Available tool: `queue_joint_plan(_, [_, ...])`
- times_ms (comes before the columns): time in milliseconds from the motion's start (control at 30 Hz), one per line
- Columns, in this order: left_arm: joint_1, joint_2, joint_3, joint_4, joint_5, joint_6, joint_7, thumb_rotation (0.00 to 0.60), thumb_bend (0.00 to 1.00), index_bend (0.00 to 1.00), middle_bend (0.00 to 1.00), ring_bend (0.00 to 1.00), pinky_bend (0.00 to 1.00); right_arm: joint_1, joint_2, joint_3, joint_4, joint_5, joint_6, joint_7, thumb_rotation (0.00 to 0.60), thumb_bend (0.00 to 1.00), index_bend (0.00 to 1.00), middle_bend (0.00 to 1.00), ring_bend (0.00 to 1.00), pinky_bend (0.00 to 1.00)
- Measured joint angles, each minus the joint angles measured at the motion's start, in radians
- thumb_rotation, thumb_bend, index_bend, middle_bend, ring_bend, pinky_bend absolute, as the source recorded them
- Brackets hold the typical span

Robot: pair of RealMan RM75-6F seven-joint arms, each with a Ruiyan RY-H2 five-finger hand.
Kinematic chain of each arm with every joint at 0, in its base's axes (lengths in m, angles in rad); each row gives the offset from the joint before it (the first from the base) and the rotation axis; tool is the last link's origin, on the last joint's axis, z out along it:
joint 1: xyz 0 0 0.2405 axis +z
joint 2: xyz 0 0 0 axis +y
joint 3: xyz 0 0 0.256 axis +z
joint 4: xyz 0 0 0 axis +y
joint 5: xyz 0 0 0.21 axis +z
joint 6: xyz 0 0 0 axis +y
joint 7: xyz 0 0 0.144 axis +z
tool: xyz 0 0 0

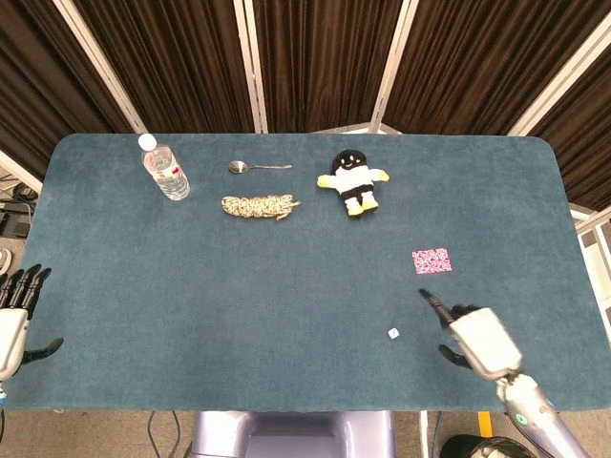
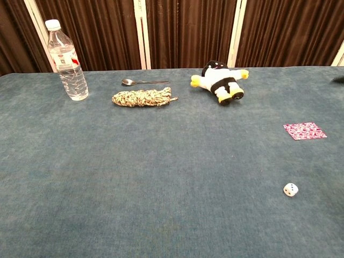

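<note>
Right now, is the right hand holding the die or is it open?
Open: the right hand holds nothing, fingers apart; the die lies alone on the table.

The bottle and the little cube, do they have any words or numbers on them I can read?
Water bottle: it has a label with a red patch, but the print is too small and blurred to read.
Dice: no words or numerals, only dark dots; two show on the side facing the chest view.
Pink patterned square: only a speckled pattern, no readable text.
Nothing else on the table shows writing.
</note>
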Motion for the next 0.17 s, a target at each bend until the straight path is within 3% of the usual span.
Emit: queue_joint_plan(167, [0.002,-0.003,0.001,0.015,0.038,0.025,-0.036,0.6,0.0,0.0,0.0,0.0,0.0,-0.081,0.048,0.009,-0.094,-0.015,0.115,-0.073,0.6,0.0,0.0,0.0,0.0,0.0])
